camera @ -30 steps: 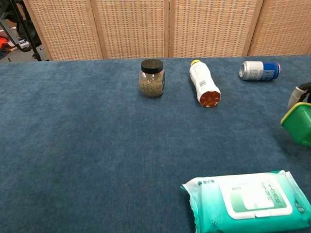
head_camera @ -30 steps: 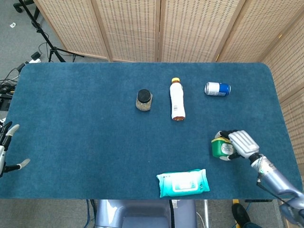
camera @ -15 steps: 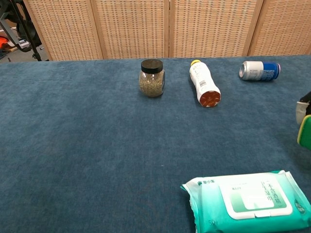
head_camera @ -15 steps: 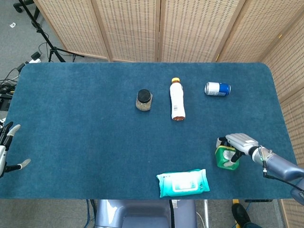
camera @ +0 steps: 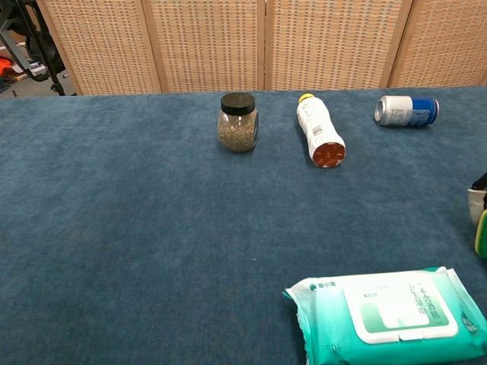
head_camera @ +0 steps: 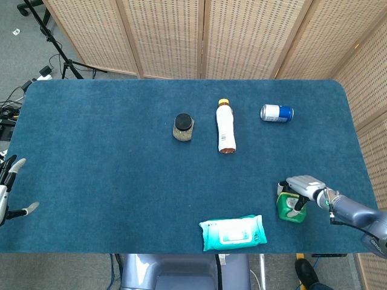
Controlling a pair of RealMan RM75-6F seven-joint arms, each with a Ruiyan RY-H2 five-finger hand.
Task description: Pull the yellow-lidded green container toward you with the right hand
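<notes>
Fingers of right robot hand [head_camera: 304,185] wrapped around yellow-lidded green plastic container [head_camera: 289,207], low on blue carpeted counter [head_camera: 109,157], just right of teal wipes pack [head_camera: 233,232]. Left robot hand [head_camera: 8,192] spread, empty.

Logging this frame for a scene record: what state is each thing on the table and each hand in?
green container: on its side, gripped by right hand
right hand: holds the container
left hand: fingers apart, holds nothing
glass jar: upright, black lid on
white bottle: lying on its side
can: lying on its side
wipes pack: lying flat, flap closed
</notes>
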